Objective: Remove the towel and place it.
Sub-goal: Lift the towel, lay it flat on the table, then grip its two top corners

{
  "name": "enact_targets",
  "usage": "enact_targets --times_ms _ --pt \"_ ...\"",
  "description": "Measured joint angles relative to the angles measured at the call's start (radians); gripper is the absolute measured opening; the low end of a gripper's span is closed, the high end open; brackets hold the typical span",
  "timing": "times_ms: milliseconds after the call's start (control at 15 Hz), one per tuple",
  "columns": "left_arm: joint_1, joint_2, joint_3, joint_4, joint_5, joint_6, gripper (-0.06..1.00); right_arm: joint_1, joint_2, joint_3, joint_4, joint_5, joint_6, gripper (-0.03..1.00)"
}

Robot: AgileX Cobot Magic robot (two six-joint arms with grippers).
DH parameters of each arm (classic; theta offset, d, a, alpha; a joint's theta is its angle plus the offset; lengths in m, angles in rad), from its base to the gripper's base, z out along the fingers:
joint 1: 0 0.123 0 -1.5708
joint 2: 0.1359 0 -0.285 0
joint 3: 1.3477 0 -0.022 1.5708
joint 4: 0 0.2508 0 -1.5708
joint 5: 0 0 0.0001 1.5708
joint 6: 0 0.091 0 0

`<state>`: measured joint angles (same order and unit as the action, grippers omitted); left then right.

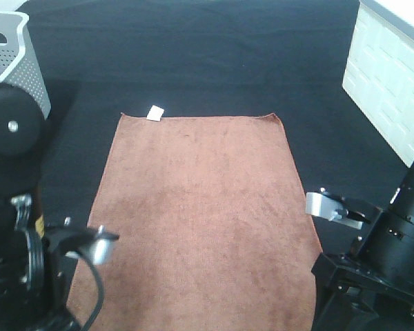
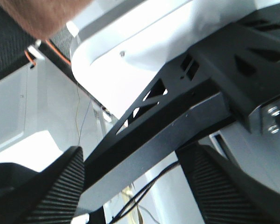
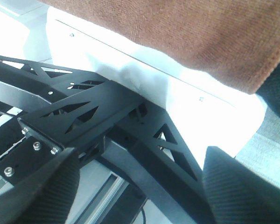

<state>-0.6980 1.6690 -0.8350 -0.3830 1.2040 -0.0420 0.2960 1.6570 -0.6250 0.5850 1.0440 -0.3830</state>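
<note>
exterior high: the towel (image 1: 207,214) lies flat and spread on the black table cloth (image 1: 207,55), its long side running 12 to 6 o'clock, and the near end leaves the frame at 6 o'clock. its white tag (image 1: 155,112) sits on the far hem, toward 11 o'clock. a grey perforated basket (image 1: 14,55) stands at 10 o'clock, well apart from the towel. the left arm (image 1: 14,138) sits at 7 o'clock and the right arm (image 1: 400,234) at 5 o'clock, each near a near corner.

left wrist: the left gripper (image 2: 140,196) has its ribbed pads (image 2: 56,186) standing apart with nothing held. a black frame strut (image 2: 154,135) and the white table edge (image 2: 130,46) lie beyond. a towel corner (image 2: 46,14) shows past that edge, untouched.

right wrist: the right gripper (image 3: 140,196) is likewise spread and empty. the towel hem (image 3: 177,32) drapes over the table edge, beyond the fingers and clear of them. judgement: removal already done, and the towel is laid flat.
</note>
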Motion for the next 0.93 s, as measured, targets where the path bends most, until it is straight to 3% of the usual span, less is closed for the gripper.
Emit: enact_targets --times_ms 200,333,467,533,733,933 --pt "0.000 -0.003 -0.097 0.053 -0.001 -0.005 0.64 0.000 -0.111 -0.031 -0.016 -0.035 0.006 0.68" --pt "0.044 -0.003 -0.207 0.150 -0.002 -0.023 0.64 0.000 -0.176 -0.177 -0.139 -0.059 0.097 0.68" --pt "0.138 -0.003 -0.315 0.236 -0.010 -0.024 0.64 -0.009 -0.169 -0.336 -0.287 -0.052 0.182 0.68" --pt "0.191 0.003 -0.366 0.267 -0.017 -0.023 0.64 -0.039 -0.151 -0.411 -0.309 -0.042 0.194 0.68" --pt "0.357 0.071 -0.526 0.312 -0.051 0.034 0.64 -0.185 -0.059 -0.626 -0.291 -0.032 0.194 0.68" --pt "0.407 0.104 -0.576 0.422 -0.148 -0.029 0.64 -0.198 0.016 -0.746 -0.315 -0.028 0.211 0.78"
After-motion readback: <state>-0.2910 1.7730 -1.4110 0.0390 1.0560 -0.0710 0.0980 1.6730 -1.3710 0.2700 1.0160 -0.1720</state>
